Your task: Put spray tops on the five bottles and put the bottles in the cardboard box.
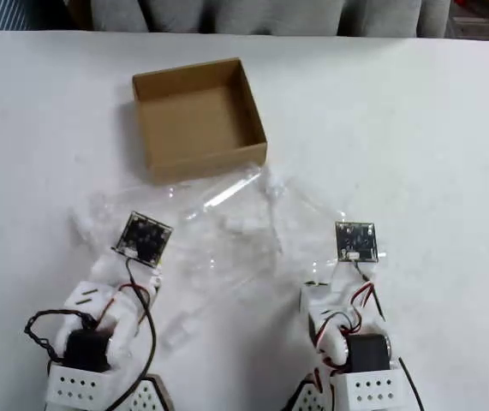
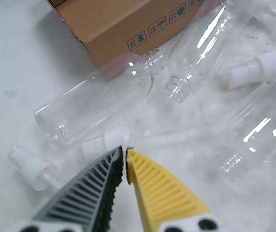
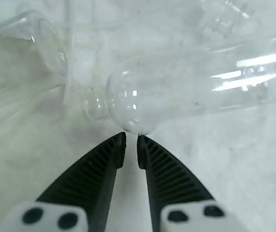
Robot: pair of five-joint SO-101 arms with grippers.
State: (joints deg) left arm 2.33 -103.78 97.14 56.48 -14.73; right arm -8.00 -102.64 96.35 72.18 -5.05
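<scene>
In the high view the open box (image 1: 211,163) sat on the white table (image 1: 424,128) with nothing in it. The clear bottles (image 1: 229,192) lay scattered on their sides at 6 o'clock from it. The left arm (image 1: 98,330) was at 7 o'clock of that scatter and the right arm (image 1: 351,342) at 5 o'clock.

The left gripper (image 2: 124,155) held nothing, and its grey and yellow fingertips were pressed together. A spray top (image 2: 104,144) lay just past the tips, and a second top (image 2: 32,169) lay loose nearby. One uncapped bottle (image 2: 96,102) lay against the box's wall (image 2: 128,29). Another bottle (image 2: 200,46) pointed its open neck away from the box, and a third top (image 2: 259,67) lay beside it.

The right gripper (image 3: 130,141) was also empty, with only a thin slit between its black fingers. The tips were right at the shoulder of a capless bottle (image 3: 191,89) lying flat; I cannot tell whether they touched it. No bottle in the pictures wore a top.
</scene>
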